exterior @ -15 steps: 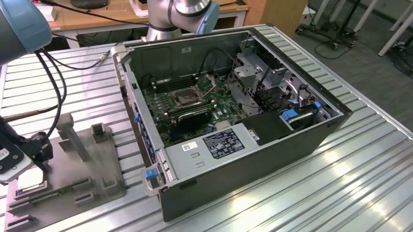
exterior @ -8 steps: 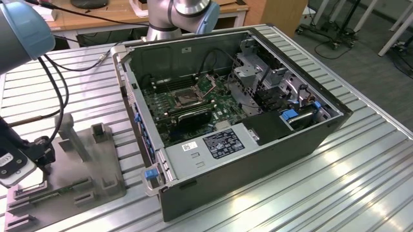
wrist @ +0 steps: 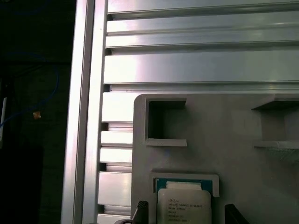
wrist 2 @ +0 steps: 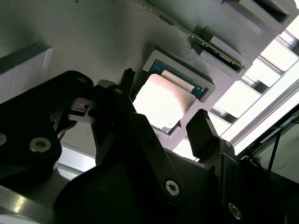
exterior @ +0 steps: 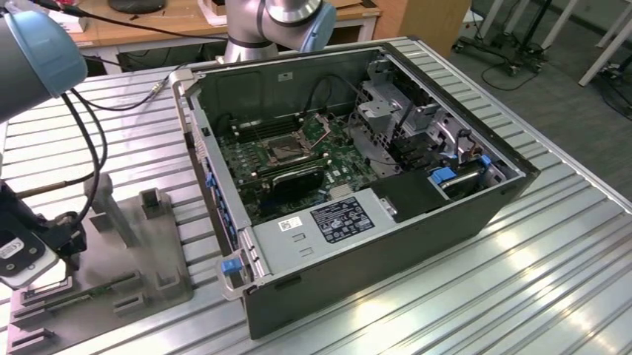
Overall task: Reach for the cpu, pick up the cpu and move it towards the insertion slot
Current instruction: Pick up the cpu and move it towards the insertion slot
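Observation:
The cpu (wrist 2: 163, 100) lies flat in a square recess of the grey plastic fixture (wrist 2: 93, 37), its pale metal top facing up; it also shows in the first wrist view (wrist: 183, 207). My gripper (wrist 2: 163, 105) is open just above it. One black finger (wrist 2: 126, 81) stands on one side of the chip and the other finger (wrist 2: 201, 128) on the opposite side, neither visibly touching it. In the exterior view the gripper (exterior: 44, 255) hangs over the fixture (exterior: 148, 259) at the far left. The insertion slot (exterior: 286, 150) sits on the motherboard inside the open case.
The open computer case (exterior: 395, 244) stands in the middle of the ribbed aluminium table (exterior: 553, 281), to the exterior view's right of the fixture. Grey upright blocks (exterior: 153, 203) rise from the fixture. A memory stick (wrist 2: 201, 39) lies in a fixture groove. Black cables (exterior: 94, 148) hang beside the arm.

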Controlling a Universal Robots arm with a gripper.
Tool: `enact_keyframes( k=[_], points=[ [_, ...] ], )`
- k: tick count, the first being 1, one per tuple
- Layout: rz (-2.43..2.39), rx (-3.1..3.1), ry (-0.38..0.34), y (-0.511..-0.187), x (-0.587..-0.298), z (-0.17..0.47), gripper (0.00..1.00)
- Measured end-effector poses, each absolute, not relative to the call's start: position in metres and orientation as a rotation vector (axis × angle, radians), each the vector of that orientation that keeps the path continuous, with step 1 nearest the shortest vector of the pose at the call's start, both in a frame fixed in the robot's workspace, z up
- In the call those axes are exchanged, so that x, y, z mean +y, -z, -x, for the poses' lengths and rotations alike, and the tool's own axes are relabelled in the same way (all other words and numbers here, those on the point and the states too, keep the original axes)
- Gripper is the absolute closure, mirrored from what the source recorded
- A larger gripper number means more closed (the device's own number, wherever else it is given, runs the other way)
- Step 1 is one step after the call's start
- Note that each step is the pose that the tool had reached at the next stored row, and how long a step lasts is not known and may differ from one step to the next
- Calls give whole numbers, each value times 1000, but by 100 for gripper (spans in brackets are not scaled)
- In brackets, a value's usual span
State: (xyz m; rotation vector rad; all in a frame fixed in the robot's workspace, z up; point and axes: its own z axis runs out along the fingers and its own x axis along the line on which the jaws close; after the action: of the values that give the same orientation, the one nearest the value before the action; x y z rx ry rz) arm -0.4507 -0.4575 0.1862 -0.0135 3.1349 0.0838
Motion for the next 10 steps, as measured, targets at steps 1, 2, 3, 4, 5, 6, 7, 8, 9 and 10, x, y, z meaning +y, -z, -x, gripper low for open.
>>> enact_keyframes(
  k=[1, 2, 3, 4, 5, 6, 7, 8, 9, 10],
  points=[
    [14, 3135, -84, -186, -457, 451, 28],
    [14, 3135, -84, -185, -457, 451, 28],
    [14, 3135, -84, -185, -457, 451, 28],
    [14, 3135, -84, -184, -457, 451, 28],
    [13, 3135, -85, -184, -457, 451, 28],
    [13, 3135, -87, -183, -457, 451, 28],
    [13, 3135, -88, -182, -457, 451, 28],
    [14, 3134, -90, -181, -457, 451, 28],
    [13, 3135, -92, -180, -457, 451, 28],
    [14, 3134, -96, -179, -457, 451, 28]
  ],
)
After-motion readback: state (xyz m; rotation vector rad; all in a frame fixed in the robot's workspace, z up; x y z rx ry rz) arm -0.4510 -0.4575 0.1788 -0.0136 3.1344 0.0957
